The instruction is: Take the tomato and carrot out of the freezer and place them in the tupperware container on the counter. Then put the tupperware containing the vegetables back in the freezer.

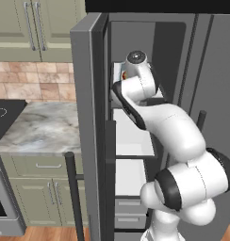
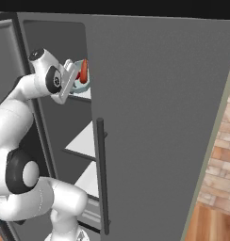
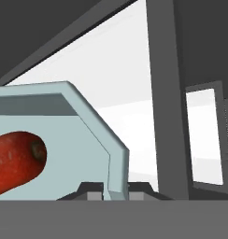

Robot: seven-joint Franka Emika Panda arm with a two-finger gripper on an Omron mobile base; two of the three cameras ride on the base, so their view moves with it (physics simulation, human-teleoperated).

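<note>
Hand view: the pincer (image 3: 116,191) is clamped on the tupperware container's (image 3: 83,121) rim, carrot (image 3: 15,161) inside.

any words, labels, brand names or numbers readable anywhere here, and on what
None: no readable text in any view.
freezer: plain grey door, no brand or label.
tupperware container: plain pale blue wall, no marking.
carrot: no sticker.
counter: marble veining only.
stovetop: thin white ring outline, not a character.

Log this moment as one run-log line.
stage: returning tupperware container to freezer | gripper: shut on container rim | carrot: inside container
</note>
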